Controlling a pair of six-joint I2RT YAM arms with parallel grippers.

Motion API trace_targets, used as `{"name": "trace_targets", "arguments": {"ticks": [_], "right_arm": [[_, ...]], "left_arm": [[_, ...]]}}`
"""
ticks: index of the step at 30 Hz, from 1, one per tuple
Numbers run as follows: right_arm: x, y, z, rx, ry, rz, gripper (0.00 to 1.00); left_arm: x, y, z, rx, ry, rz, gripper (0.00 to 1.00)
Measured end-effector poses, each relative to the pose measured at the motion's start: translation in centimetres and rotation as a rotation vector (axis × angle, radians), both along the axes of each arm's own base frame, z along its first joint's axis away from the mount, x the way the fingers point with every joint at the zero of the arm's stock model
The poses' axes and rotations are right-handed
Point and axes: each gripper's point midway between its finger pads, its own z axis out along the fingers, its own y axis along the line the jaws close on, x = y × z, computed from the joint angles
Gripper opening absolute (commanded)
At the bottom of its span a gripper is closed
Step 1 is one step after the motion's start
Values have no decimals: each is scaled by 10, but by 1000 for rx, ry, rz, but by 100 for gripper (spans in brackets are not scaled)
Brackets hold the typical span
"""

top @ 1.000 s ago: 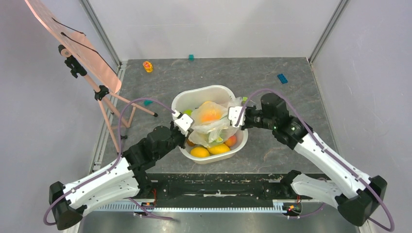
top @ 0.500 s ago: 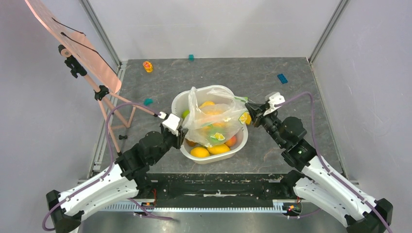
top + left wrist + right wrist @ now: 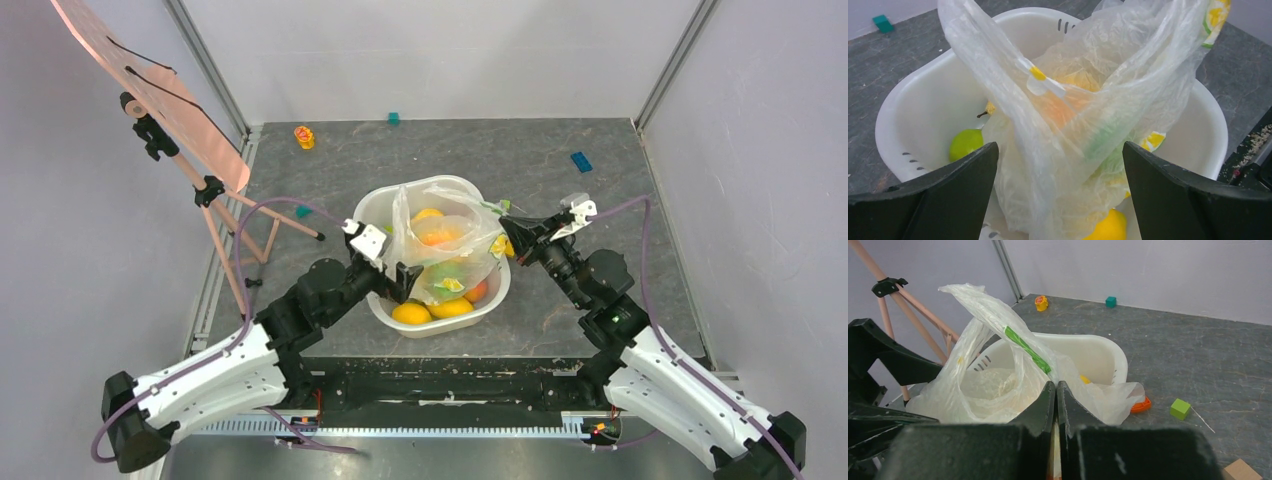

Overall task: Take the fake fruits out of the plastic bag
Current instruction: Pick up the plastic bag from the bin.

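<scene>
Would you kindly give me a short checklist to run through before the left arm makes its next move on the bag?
1. The left tool is open: ok, jaws wide, facing the plastic bag.
2. The right tool grips the bag: ok, shut on a pinch of its film.
3. The bag is emptied: not ok, an orange fruit shows through the film.
4. The white basin sits under the bag: ok, loose fruits such as a green fruit lie in it.
5. The bag's mouth is reachable for the left tool: cannot tell.
</scene>
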Motion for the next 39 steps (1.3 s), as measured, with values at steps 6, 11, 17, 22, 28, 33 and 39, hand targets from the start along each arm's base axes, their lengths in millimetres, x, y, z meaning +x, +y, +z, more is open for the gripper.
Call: {"name": "trace_targets", "arguments": {"ticks": [6,11,17,22,28,33,39], "right_arm": [[-8,0,7,10,-21,27,0],[-15,2,11,16,-37,58,0],[-20,4,8,9,-36,88,0],[-23,7,7,4,-35,108,0],[-26,7,8,4,-40,122,0],[-28,7,8,2,-38,128,0],[-29,7,6,-1,-33,130,0]], "left_arm": [[29,-10,4,44,33,67,100],[54,7,7,30,51,161,100],[64,18,7,-41,77,185,100],[56,6,-6,-100,110,98,98],[48,-13,-11,-145,149,-1,89],[44,-19,-20,-169,187,-39,73],[42,-25,-34,-161,232,-68,33]]}}
